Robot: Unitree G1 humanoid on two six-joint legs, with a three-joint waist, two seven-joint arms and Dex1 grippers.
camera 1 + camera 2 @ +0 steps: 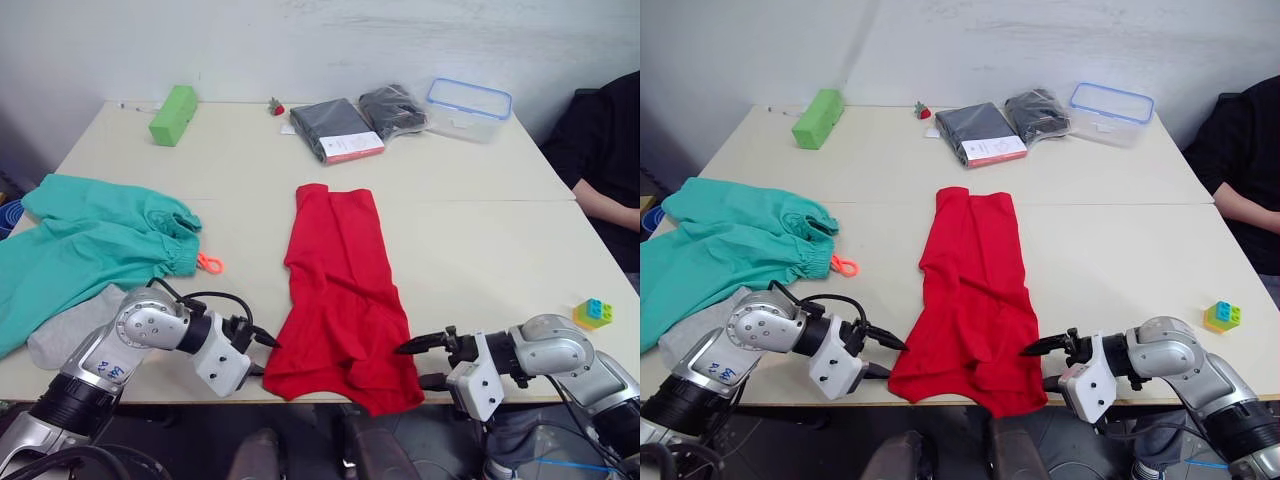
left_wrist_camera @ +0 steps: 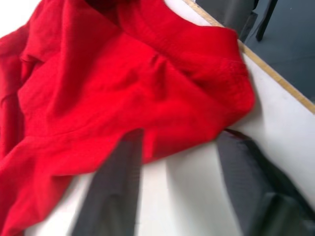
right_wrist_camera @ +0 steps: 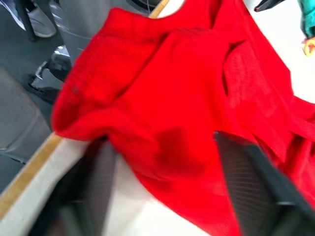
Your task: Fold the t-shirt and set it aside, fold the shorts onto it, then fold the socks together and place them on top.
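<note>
Left eye view shows the t-shirt (image 1: 340, 290) lying lengthwise in the middle of the table (image 1: 480, 250), folded into a long narrow band, its near end crumpled and reaching over the table's front edge. The left gripper (image 1: 262, 352) sits low at the shirt's near left corner, its two black fingers spread apart and holding nothing; in the left wrist view the fingers (image 2: 110, 191) reach the red hem, one tip over the cloth. The right gripper (image 1: 420, 362) is at the shirt's near right corner, fingers also parted and empty; the right wrist view has one finger over the red cloth and the other over the table's edge.

The shorts (image 1: 90, 245) lie spread on the table's left side, waistband toward the centre, with the orange drawstring (image 1: 209, 264) end on the table just beside them. The socks (image 1: 75, 325) lie near the front left edge, partly under the shorts and behind the left arm.

At the far right stands a clear plastic box (image 1: 468, 108) with a blue-rimmed lid on it; what is inside cannot be told. Beside it lie two dark packaged garments (image 1: 355, 122). A lime-green block (image 1: 173, 114) stands far left, a small red item (image 1: 276, 106) near the far edge, and coloured toy bricks (image 1: 593, 312) by the right edge. A person's arm (image 1: 605, 205) rests at the table's right side.
</note>
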